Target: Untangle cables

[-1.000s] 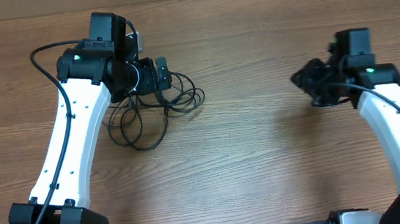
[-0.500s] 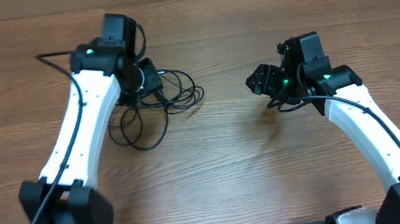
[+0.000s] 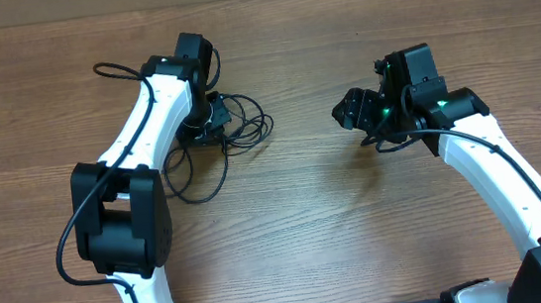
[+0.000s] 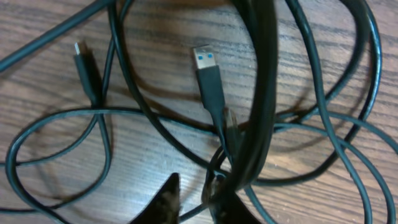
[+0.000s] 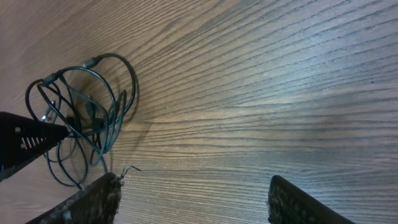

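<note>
Look to the upper left of centre in the overhead frame for the cables [image 3: 234, 133]: one loose heap of thin black loops on the table [image 3: 309, 237], right under the left gripper [image 3: 209, 116]. Appears narrowed around a strand or two at the bottom centre of the left wrist view, yet cannot tell whether pinching firmly or merely set around it. As for the right gripper [image 5: 193, 186]: spread wide, holding nothing, hovering right of centre in the overhead frame, well apart from the heap.

To do this step well, check first what sits in the pinch. Take one cord only, preferably near a free end such as the blue-tongued USB plug [image 4: 208, 68] or the small plug [image 4: 84, 59] at upper left. Lift slowly, watch which loops rise together, and bring the other pincer across to pin the rest.

Hard to read: a thick blurred black band [image 4: 261, 93] running down the left wrist view, hiding the crossings behind. Cannot count the cords or trace any from end to end. Of the right fingers [image 5: 99, 196], only dark tips at the bottom edge.
</note>
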Tool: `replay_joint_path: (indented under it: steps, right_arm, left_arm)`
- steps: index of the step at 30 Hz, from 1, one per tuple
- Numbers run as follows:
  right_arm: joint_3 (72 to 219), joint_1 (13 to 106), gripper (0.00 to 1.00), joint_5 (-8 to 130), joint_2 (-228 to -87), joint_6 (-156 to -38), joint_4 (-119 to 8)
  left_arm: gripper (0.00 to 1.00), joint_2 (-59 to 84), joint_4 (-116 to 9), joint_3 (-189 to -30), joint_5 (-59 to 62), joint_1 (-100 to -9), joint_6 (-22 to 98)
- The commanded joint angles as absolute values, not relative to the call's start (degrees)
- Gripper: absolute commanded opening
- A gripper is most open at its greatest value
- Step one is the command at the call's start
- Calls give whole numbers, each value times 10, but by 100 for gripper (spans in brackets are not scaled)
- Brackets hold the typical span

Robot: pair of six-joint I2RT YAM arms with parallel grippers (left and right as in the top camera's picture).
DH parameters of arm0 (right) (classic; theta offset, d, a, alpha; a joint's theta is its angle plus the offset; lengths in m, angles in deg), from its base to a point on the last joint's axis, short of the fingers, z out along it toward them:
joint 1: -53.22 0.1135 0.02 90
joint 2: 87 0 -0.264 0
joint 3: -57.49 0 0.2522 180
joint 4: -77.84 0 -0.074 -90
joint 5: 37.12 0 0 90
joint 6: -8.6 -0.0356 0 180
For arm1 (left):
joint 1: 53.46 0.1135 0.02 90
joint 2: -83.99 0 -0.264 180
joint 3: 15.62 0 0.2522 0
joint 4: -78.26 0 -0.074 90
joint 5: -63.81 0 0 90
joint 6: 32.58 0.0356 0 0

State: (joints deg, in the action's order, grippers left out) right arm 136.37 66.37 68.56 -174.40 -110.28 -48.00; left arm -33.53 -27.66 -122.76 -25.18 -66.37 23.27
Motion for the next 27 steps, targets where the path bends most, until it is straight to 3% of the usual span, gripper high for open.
replay_joint_path:
  steps: [1, 4, 6, 11, 19, 27]
  right_arm:
    - [1358, 664, 75, 683, -1748, -1098, -481]
    - [1358, 664, 76, 683, -1748, -1098, -482]
    - [1358, 664, 77, 683, -1748, -1098, -484]
    - [1358, 664, 77, 684, -1748, -1098, -487]
    - [1354, 665, 82, 745, -1787, -1093, -503]
    - [1354, 708, 86, 878, -1803, -958, -621]
  left_arm:
    - [25, -337, -287, -1232, -261, -666, 231]
    - [36, -337, -293, -1232, -260, -666, 231]
    - [37, -337, -298, -1232, -264, -666, 232]
    - [5, -338, -302, -1230, -274, -667, 240]
    - [4, -314, -258, -1260, -203, -676, 324]
    - [4, -215, -217, -1282, -156, -676, 402]
